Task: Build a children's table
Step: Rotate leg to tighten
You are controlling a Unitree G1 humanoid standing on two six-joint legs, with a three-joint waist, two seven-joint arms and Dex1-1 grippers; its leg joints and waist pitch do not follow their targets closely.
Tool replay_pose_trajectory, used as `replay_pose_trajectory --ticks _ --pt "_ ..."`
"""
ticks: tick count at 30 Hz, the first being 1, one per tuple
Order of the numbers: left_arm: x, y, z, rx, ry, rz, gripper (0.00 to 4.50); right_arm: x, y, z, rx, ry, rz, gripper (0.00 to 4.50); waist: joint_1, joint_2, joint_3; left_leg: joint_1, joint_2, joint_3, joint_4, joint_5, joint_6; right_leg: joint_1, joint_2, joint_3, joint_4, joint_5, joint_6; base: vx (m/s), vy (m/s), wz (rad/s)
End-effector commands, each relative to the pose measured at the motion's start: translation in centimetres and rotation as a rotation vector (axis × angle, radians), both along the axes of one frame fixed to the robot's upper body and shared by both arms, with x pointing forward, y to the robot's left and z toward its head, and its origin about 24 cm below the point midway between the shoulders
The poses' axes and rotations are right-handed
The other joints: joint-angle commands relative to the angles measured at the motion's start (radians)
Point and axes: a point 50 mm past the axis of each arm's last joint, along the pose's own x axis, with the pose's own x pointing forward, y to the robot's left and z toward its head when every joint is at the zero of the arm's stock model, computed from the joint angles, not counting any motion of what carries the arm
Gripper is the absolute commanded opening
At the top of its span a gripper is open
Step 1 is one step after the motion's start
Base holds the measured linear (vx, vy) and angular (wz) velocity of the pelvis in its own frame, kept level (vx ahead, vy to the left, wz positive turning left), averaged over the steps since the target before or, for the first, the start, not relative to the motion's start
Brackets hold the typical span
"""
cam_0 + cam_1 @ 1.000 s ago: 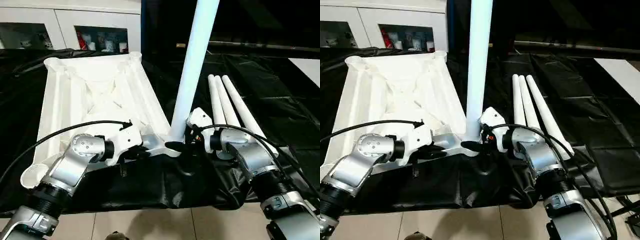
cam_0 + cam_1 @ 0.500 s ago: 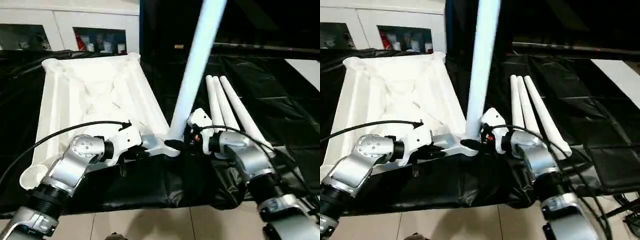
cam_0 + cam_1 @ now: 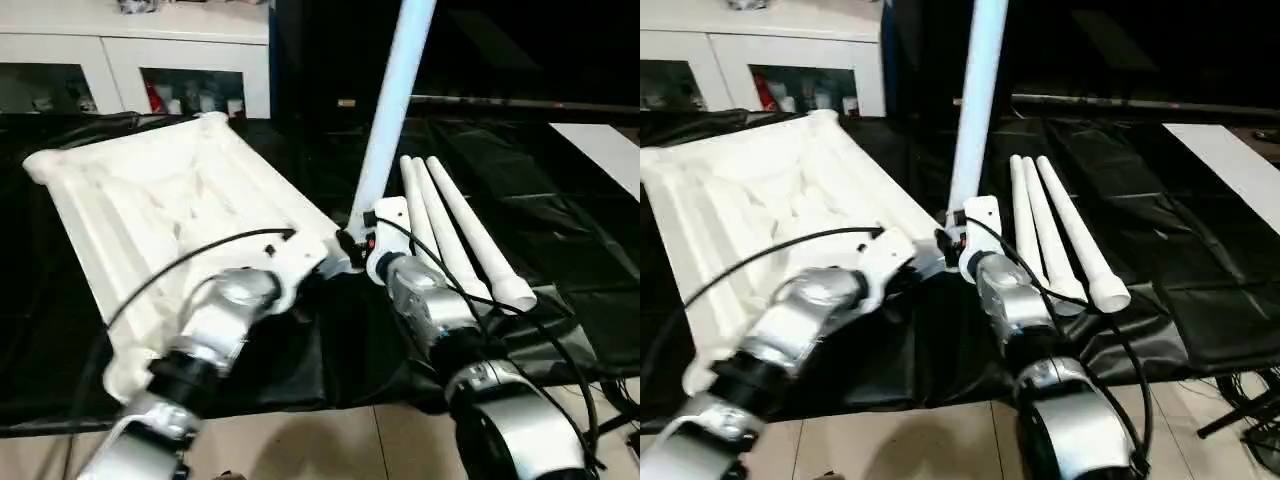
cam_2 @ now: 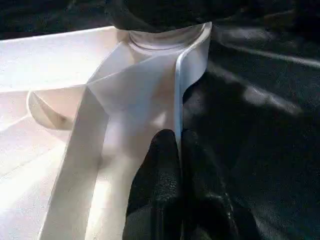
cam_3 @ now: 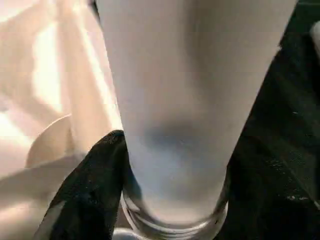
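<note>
Left eye view: one long white tubular leg (image 3: 392, 110) stands in the near corner socket of the white ribbed plastic tabletop (image 3: 150, 210), lying underside-up on the black-draped surface (image 3: 560, 250).
The right end effector (image 3: 352, 243) clasps the leg's base; the left end effector (image 4: 179, 165) pinches the tabletop's edge wall beside the socket. Best to twist the leg into the socket while keeping it upright.

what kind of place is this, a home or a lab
Probably a lab or test room, not a home. The work table is draped in black cloth, white cabinets with glass doors line the back wall, and the white plastic ribbed tabletop lies staged upside down for assembly.
</note>
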Motion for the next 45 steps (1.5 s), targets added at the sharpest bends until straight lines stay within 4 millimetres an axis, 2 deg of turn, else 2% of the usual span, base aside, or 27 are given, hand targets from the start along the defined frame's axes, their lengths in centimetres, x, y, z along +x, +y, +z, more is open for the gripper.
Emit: replay_pose_trajectory --ticks 1,2,4,5,6,9,11,12,13,15,17,18,20,21,23,26,28,31,33,38,41,45 --pt "0.3 -1.0 0.4 0.012 -0.045 -0.001 0.0 -1.6 1.2 -2.8 0.028 0.14 0.025 2.62 -0.001 0.012 -0.048 0.011 0.022 -0.013 -0.082 -0.382 -0.045 0.013 -0.068 0.046 -0.106 -0.384 -0.124 0.0 0.0 0.0" --pt "0.3 -0.9 0.4 0.019 -0.048 0.001 0.0 -1.5 1.3 -2.7 0.029 0.135 0.026 2.62 -0.003 0.011 -0.048 0.006 0.021 -0.013 -0.083 -0.373 -0.043 0.016 -0.066 0.046 -0.103 -0.365 -0.125 0.0 0.0 0.0" --pt "0.5 -0.4 0.4 0.032 -0.065 0.009 0.0 -1.3 1.7 -2.2 0.042 0.108 0.046 2.62 -0.002 0.011 -0.049 0.004 0.022 -0.012 -0.084 -0.356 -0.04 0.017 -0.066 0.045 -0.099 -0.33 -0.131 0.0 0.0 0.0" --pt "0.5 -0.3 0.4 0.033 -0.066 0.01 0.0 -1.2 1.8 -2.1 0.043 0.104 0.048 3.18 -0.003 0.011 -0.049 0.003 0.022 -0.012 -0.084 -0.354 -0.04 0.018 -0.065 0.045 -0.099 -0.326 -0.132 0.0 0.0 0.0" --pt "0.5 0.5 0.5 0.041 -0.074 -0.003 0.0 -0.8 2.0 -1.1 0.09 0.044 0.077 3.32 -0.001 0.012 -0.049 0.004 0.022 -0.012 -0.084 -0.359 -0.039 0.017 -0.067 0.046 -0.1 -0.327 -0.134 0.0 0.0 0.0" --pt "0.3 1.4 0.6 0.048 -0.078 -0.031 0.0 -0.1 1.7 0.2 0.078 -0.032 0.119 3.55 -0.001 0.011 -0.051 0.002 0.023 -0.011 -0.084 -0.349 -0.029 0.019 -0.068 0.046 -0.098 -0.313 -0.141 0.0 0.0 0.0" --pt "0.3 1.6 0.7 0.047 -0.082 -0.04 0.0 0.0 1.6 0.4 0.069 -0.048 0.141 3.68 -0.002 0.011 -0.054 -0.007 0.022 -0.01 -0.085 -0.3 -0.023 0.027 -0.066 0.046 -0.092 -0.267 -0.149 0.0 0.0 0.0" --pt "0.2 1.8 0.8 0.047 -0.094 -0.068 0.0 0.2 1.3 1.0 0.041 -0.077 0.186 3.75 0.0 0.007 -0.056 -0.007 0.023 -0.008 -0.083 -0.266 -0.018 0.028 -0.066 0.046 -0.088 -0.226 -0.158 0.0 0.0 0.0" --pt "0.1 2.2 0.8 0.05 -0.093 -0.088 0.0 0.4 0.9 1.5 0.031 -0.097 0.241 3.79 0.001 0.008 -0.057 -0.007 0.022 -0.006 -0.081 -0.252 -0.013 0.029 -0.065 0.046 -0.086 -0.207 -0.163 0.0 0.0 0.0" --pt "-0.3 2.8 0.8 0.04 -0.095 -0.153 0.0 0.4 0.1 2.6 0.014 -0.121 0.402 4.0 0.004 0.008 -0.064 -0.015 0.022 -0.004 -0.073 -0.18 0.014 0.038 -0.063 0.045 -0.074 -0.099 -0.184 0.0 0.0 0.0" --pt "-0.5 3.3 0.7 0.036 -0.078 -0.166 0.0 0.3 -0.5 2.9 -0.011 -0.119 0.481 4.16 0.006 0.009 -0.066 -0.018 0.023 -0.001 -0.067 -0.115 0.037 0.038 -0.059 0.044 -0.061 0.007 -0.205 0.0 0.0 0.0" --pt "-0.5 3.5 0.8 0.037 -0.075 -0.177 0.0 0.1 -0.8 3.0 -0.023 -0.12 0.523 4.17 0.005 0.01 -0.065 -0.017 0.022 0.0 -0.066 -0.094 0.047 0.037 -0.058 0.043 -0.058 0.046 -0.221 0.0 0.0 0.0" --pt "-1.1 4.2 1.0 0.023 -0.064 -0.254 0.0 -0.6 -2.5 3.4 -0.08 -0.117 0.676 4.4 0.007 0.01 -0.066 -0.013 0.022 0.0 -0.063 -0.085 0.057 0.039 -0.056 0.042 -0.056 0.073 -0.23 0.0 0.0 0.0" --pt "-1.3 4.4 1.1 0.016 -0.065 -0.29 0.0 -0.9 -3.0 3.5 -0.099 -0.114 0.725 4.4 0.01 0.006 -0.065 -0.015 0.021 0.001 -0.061 -0.077 0.068 0.043 -0.056 0.042 -0.056 0.092 -0.236 0.0 0.0 0.0" --pt "-1.8 4.7 1.4 0.0 -0.045 -0.359 0.0 -1.4 -3.8 3.5 -0.131 -0.102 0.798 4.4 0.012 0.011 -0.064 -0.012 0.022 0.002 -0.063 -0.102 0.065 0.04 -0.057 0.042 -0.058 0.066 -0.244 0.0 0.0 0.0" --pt "-2.6 5.0 1.9 -0.03 -0.018 -0.468 0.0 -2.3 -4.7 3.5 -0.135 -0.065 0.908 4.4 0.016 0.009 -0.061 -0.009 0.027 0.005 -0.065 -0.136 0.054 0.037 -0.059 0.043 -0.062 0.016 -0.247 0.0 0.0 0.0" --pt "-2.9 5.1 2.2 -0.046 0.002 -0.498 0.0 -2.6 -5.1 3.4 -0.14 -0.042 0.942 4.4 0.02 0.013 -0.058 -0.007 0.029 0.005 -0.067 -0.146 0.044 0.034 -0.058 0.043 -0.064 -0.013 -0.25 0.0 0.0 0.0" --pt "-3.0 5.4 2.4 -0.041 0.014 -0.523 0.0 -2.7 -5.2 3.4 -0.161 -0.03 0.962 4.4 0.024 0.012 -0.056 -0.003 0.029 0.004 -0.07 -0.176 0.027 0.031 -0.061 0.044 -0.068 -0.071 -0.241 0.0 0.0 0.0" --pt "-3.2 5.6 2.4 -0.042 0.024 -0.539 0.0 -2.8 -5.2 3.4 -0.172 -0.021 0.978 4.4 0.022 0.01 -0.056 -0.007 0.028 0.003 -0.071 -0.189 0.013 0.032 -0.062 0.046 -0.07 -0.1 -0.23 0.0 0.0 0.0" --pt "-3.1 5.8 2.4 -0.033 0.025 -0.54 0.0 -3.0 -5.3 3.1 -0.215 0.0 1.017 4.4 0.022 0.008 -0.059 -0.009 0.026 0.003 -0.067 -0.146 0.02 0.035 -0.06 0.045 -0.062 -0.039 -0.236 0.0 0.0 0.0" --pt "-3.1 6.0 2.4 -0.03 0.029 -0.535 0.0 -2.9 -5.3 3.1 -0.215 -0.003 1.01 4.4 0.022 0.006 -0.059 -0.009 0.026 0.004 -0.066 -0.14 0.025 0.035 -0.059 0.044 -0.061 -0.032 -0.239 0.0 0.0 0.0" --pt "-3.0 6.1 2.4 -0.028 0.033 -0.533 0.0 -2.9 -5.1 3.2 -0.2 -0.019 1.0 3.99 0.022 0.006 -0.06 -0.008 0.026 0.004 -0.065 -0.135 0.026 0.035 -0.06 0.045 -0.06 -0.033 -0.238 0.0 0.0 0.0"
